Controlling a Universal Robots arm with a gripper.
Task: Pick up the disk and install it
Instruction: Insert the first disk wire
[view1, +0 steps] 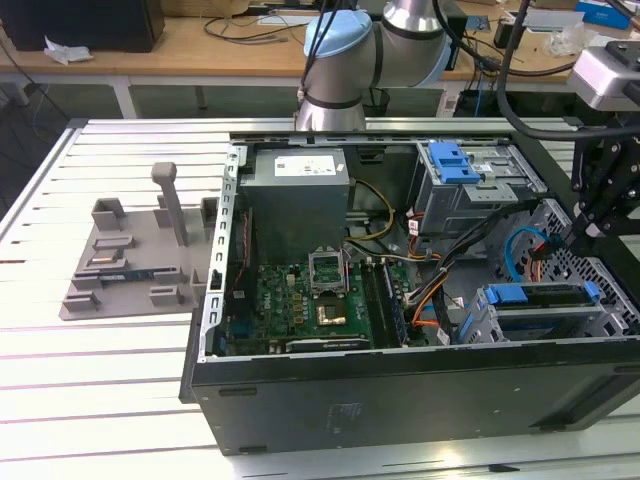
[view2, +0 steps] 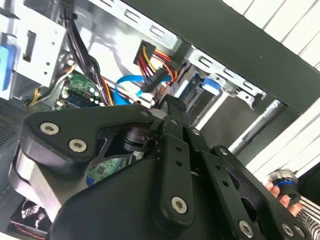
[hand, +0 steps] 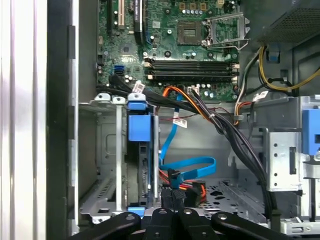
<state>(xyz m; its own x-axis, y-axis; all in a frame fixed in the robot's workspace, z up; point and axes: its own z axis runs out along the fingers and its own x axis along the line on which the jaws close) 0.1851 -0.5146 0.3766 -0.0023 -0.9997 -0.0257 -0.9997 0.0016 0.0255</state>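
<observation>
Blue-framed disk (hand: 139, 125) already sits on edge in its bay, so pickup looks done and cabling seems in hand: the tool (hand: 173, 200), tips pressed together beside the wired plug (hand: 171, 177), needs that plug squared to the disk's rear.

You see a slatted white table (view1: 90, 385); an open computer case (view1: 420, 390) sits on it, with a grey fixture plate (view1: 130, 260) near its far-left corner.

Exterior view: high, overlooking open computer case (view1: 400, 390). Both wrist views: close, sharing drive bay (hand: 135, 165).
</observation>
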